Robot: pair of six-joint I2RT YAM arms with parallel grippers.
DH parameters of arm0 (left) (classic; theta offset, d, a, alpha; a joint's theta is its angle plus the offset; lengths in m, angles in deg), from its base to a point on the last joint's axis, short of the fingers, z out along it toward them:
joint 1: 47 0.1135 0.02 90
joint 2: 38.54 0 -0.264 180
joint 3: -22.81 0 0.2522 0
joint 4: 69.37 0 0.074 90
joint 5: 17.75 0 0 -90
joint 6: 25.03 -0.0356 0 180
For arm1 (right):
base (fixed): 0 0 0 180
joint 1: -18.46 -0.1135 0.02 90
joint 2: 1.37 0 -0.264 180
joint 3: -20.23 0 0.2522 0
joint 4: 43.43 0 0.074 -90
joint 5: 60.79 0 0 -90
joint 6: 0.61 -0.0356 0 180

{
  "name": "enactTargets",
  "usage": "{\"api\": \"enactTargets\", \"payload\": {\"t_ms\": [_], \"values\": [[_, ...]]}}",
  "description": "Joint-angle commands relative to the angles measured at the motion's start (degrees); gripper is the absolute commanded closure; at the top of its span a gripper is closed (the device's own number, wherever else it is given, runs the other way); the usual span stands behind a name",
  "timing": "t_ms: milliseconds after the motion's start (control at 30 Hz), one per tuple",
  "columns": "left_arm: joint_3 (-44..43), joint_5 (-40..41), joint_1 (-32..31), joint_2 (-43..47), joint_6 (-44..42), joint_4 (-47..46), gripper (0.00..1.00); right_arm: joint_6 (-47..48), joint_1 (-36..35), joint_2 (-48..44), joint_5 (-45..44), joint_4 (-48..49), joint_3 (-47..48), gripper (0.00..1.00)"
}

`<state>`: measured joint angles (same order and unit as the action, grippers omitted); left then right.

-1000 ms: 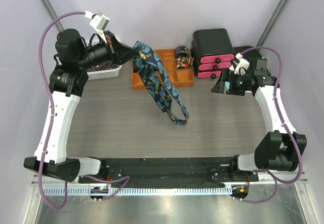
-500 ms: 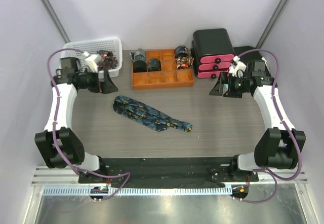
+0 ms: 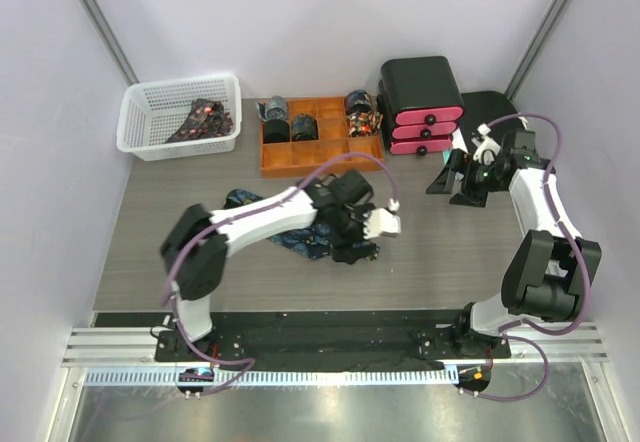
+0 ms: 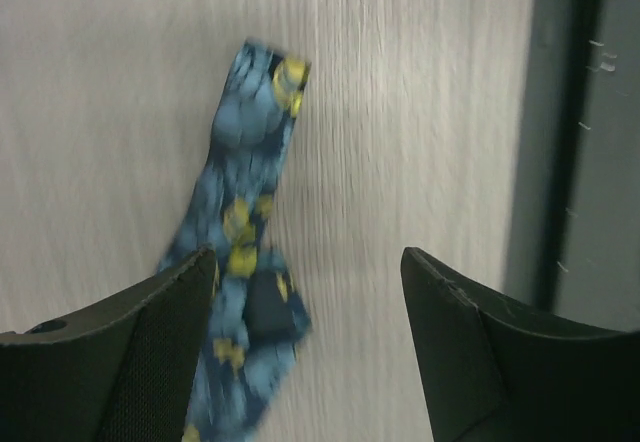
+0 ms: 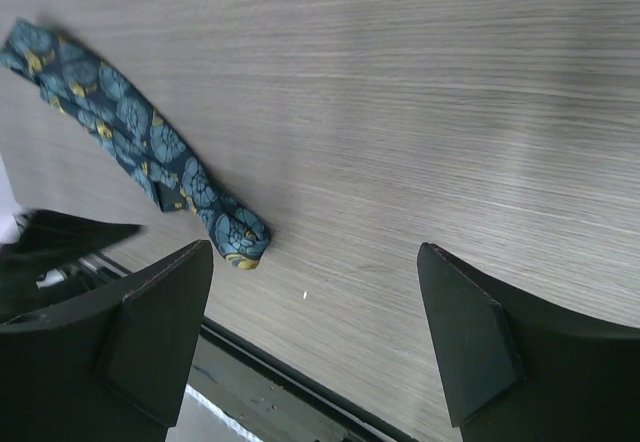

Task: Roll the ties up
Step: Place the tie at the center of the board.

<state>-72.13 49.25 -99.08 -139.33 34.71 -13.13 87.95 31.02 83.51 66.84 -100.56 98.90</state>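
The left gripper [image 4: 308, 262] hangs wide and empty over the tie [image 4: 240, 202] on the table [image 4: 420, 112]. The tie runs blurred past the gripper's left finger, its near part cut off at the frame edge, and from above the arm hides its middle. The right gripper [image 5: 315, 252], also wide and empty, stands well apart from it.

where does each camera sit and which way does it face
Top external: above, behind the bases, looking down on the table; left arm, right arm show.
Left wrist: on left arm, facing down at the tie; left tool shows.
Right wrist: on right arm, angled down at the table; right tool shows.
Shared: all see the tie.
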Motion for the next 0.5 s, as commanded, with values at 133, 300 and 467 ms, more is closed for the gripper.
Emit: {"api": "enactTargets", "payload": {"t_ms": [133, 300, 467], "values": [[-11.53, 10.17, -6.81, -14.77, -7.26, -4.42, 0.40, -0.85, 3.09, -0.42, 2.80, 0.40, -1.62, 0.13], [-12.85, 12.89, -7.87, -19.96, -9.02, -6.09, 0.47, -0.94, 3.09, -1.30, 2.89, 0.48, -2.06, 0.14], [-11.11, 14.21, -7.52, -17.09, -7.62, -7.32, 0.87, -0.94, 3.00, -0.86, 3.42, 0.92, -2.24, 0.17]]}}
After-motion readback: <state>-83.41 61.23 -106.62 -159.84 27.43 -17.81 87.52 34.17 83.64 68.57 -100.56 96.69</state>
